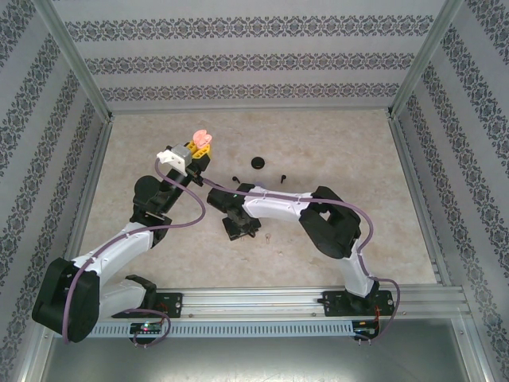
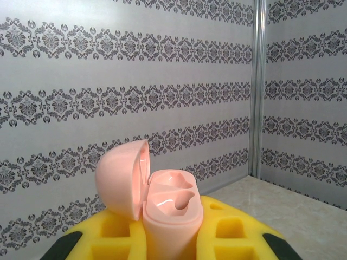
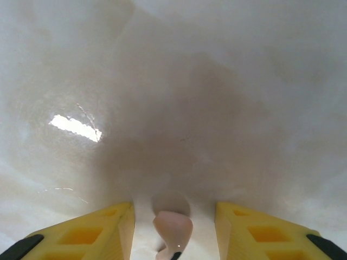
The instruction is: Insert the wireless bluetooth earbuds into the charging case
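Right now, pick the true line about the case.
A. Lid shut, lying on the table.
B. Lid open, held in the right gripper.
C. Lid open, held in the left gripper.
C: the left wrist view shows the pink case upright in the left gripper, and its lid stands open.

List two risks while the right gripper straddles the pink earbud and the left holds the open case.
The pinkish earbud lies on the table inside the open right gripper; closing off-centre may flick it away. The charging case, pinched low by the left gripper, could tilt when a bud is pushed in.
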